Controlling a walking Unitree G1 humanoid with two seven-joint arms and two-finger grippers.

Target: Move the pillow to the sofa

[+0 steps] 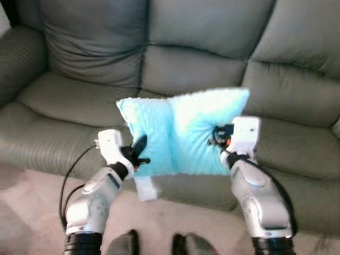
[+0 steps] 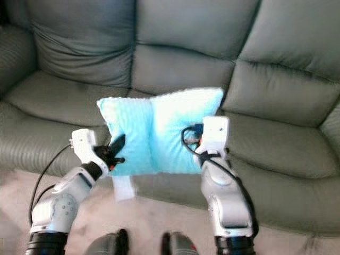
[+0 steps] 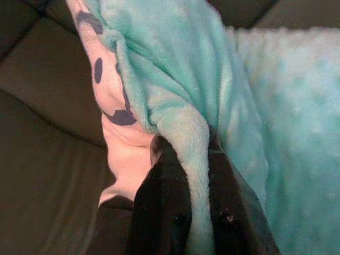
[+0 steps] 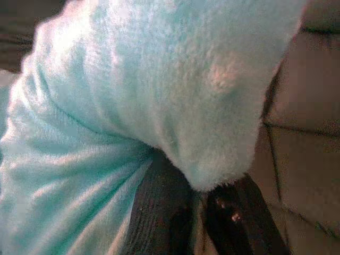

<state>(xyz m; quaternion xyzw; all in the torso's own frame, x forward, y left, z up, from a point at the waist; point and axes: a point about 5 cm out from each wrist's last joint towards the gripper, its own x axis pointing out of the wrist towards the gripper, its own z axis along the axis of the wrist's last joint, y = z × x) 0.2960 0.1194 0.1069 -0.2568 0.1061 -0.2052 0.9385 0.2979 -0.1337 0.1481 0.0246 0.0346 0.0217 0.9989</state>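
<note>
I have both pincers, left pincer [image 1: 142, 154] and right pincer [image 1: 217, 137], clenched on the pillow [image 1: 183, 133] above the sofa [image 1: 69, 101]; uneven release risks it sliding floorward.

1. Head stereo pair: both eyes look forward and down from above the arms onto the sofa [image 1: 79, 101] front and the floor [image 1: 32, 212] strip before it, at mid range.
2. Shared field: nearly identical; the right eye view is shifted slightly sideways.
3. Left wrist view: looks along the left pincer [image 3: 183, 212], very close against the pillow [image 3: 255, 106].
4. Right wrist view: looks along the right pincer [image 4: 199, 212], equally close, sofa behind.
</note>
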